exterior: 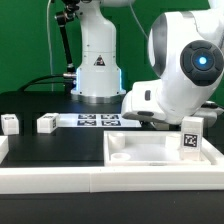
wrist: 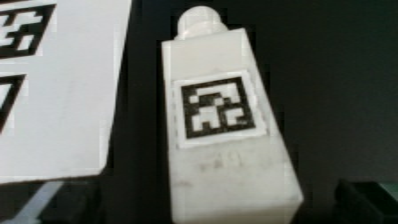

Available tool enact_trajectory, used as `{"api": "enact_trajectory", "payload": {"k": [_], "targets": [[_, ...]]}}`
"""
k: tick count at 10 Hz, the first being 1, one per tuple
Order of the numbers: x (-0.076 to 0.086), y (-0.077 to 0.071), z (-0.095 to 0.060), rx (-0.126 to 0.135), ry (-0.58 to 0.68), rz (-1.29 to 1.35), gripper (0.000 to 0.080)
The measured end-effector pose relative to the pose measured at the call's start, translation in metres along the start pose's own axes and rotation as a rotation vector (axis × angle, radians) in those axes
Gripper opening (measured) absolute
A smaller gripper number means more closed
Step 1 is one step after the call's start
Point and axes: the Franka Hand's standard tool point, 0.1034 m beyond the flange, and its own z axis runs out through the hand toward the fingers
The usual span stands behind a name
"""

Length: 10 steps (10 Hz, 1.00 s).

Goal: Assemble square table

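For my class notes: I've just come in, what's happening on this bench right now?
A robot arm is building a small square table. Its gripper hangs open over one white leg lying beside the marker board, not yet gripped. The tabletop sits in front, another leg stands in one of its corners, and two more wait apart.

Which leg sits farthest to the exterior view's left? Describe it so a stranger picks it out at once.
Start at the robot's white base and drop to the marker board before it. To the exterior view's left of that board sit two small white legs; yours is the outer leg, nearest the picture's edge, beyond its neighbour.
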Motion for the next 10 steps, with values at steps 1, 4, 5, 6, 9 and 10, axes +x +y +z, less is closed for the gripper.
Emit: {"api": "enact_trajectory", "payload": {"k": [1,4,5,6,9,10], "targets": [[-0.0012,-0.0006,0.0028,0.000,0.005,-0.002,0.0649],[-0.0059,0.0022,0.0090,0.001,0.010,0.000,0.0649],[-0.0063,0.0030,0.0099,0.001,0.009,0.001,0.0619],[-0.0059,0.0032,0.0092,0.002,0.010,0.002,0.0619],[-0.0046,0.0042,0.0066,0.007,0.013,0.004,0.0287],[-0.0044,0.0046,0.0063,0.008,0.014,0.005,0.0288]]}}
